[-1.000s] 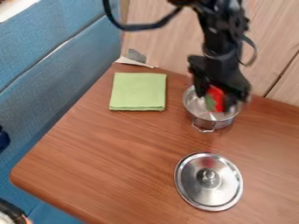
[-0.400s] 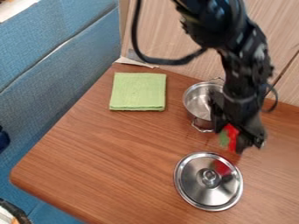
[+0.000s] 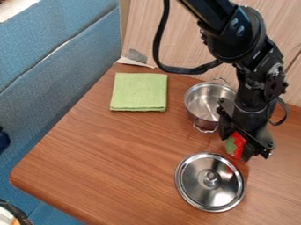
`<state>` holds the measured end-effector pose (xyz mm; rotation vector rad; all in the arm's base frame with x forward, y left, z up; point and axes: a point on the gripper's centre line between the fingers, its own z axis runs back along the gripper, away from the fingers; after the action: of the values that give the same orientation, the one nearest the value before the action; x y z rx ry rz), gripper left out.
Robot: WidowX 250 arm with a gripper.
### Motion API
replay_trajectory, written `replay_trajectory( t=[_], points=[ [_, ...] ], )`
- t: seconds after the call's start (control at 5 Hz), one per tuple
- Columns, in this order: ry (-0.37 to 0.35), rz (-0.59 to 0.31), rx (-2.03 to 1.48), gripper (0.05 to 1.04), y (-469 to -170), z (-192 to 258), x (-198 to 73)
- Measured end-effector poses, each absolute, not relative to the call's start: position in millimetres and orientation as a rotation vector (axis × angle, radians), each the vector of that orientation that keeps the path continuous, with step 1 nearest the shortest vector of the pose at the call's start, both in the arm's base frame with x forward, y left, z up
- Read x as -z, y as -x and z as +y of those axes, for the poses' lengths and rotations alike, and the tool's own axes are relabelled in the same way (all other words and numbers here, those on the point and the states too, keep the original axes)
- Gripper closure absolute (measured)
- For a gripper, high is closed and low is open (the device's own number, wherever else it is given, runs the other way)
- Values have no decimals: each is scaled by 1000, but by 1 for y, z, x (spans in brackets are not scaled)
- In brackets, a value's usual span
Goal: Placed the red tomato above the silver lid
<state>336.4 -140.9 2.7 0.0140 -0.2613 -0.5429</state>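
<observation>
Plainly, a nudge from the black arm (image 3: 250,37), held close by, was risked for the steel pot (image 3: 203,103) right of centre. On the silver lid (image 3: 197,186), lower right, a poor landing seemed possible: pinched in the claw (image 3: 238,147) near its upper right edge, the red tomato (image 3: 233,146) could be tipped off by the knob (image 3: 211,177). Inside the pot, only bare metal was seen.
</observation>
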Motion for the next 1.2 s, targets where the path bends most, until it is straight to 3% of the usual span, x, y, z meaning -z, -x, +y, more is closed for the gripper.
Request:
replay_trajectory(
  t=[0.2, 0.4, 1.0, 1.2],
  points=[
    [-8, -259, 525, 83, -336, -141, -2],
    [-32, -258, 521, 76, -335, -137, -3],
    [12, -406, 448, 83, -331, -133, -81],
    [33, -443, 424, 83, -331, -124, -96]
  ],
)
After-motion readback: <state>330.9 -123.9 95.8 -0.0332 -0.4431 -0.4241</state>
